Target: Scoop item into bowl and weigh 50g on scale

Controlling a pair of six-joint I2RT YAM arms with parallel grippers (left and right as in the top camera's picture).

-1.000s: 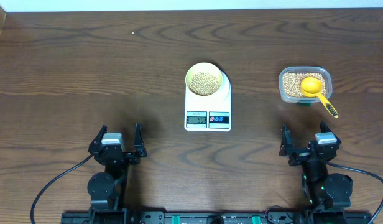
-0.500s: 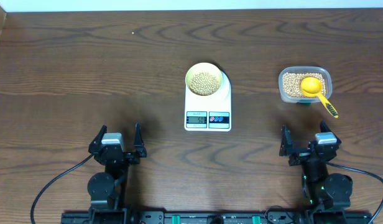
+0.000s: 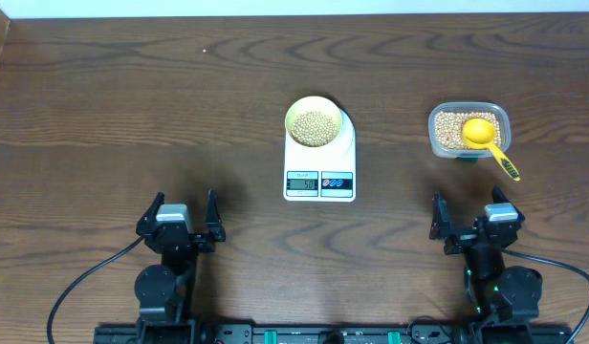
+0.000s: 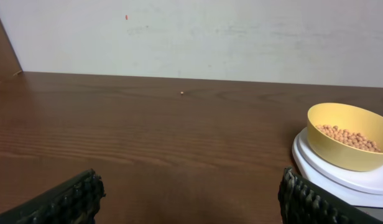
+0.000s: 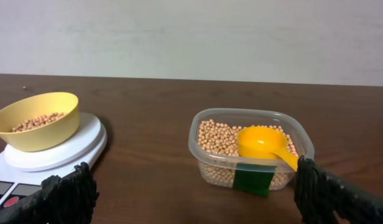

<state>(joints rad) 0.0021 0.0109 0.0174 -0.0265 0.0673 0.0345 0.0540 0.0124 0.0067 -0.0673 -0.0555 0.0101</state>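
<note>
Overhead view: the bowl is seen standing on the round platform of the scale, near the middle of the table; a layer of beans is held in it; digits are shown on the display, but they are too small to be read with certainty. To the right, well apart from the scale, the tub is found part filled with more beans, and the scoop is laid in it, its handle resting over the near right rim. The left gripper and the right gripper are parked at the near edge, each with its jaws spread wide and nothing between them.

Left wrist view: the bowl is seen at the right, upright on the platform, beans covering its bottom; both fingers are set far apart with only bare table between them.

Right wrist view: the bowl and scale are seen at the left, the tub just right of centre; the scoop appears empty of beans; the jaws are wide and nothing is gripped.

The scooping is judged to be done, since the tool is put down and both arms are drawn clear; only the reading is left to be confirmed, and a small top-up or removal may be needed if the target weight is not shown.
</note>
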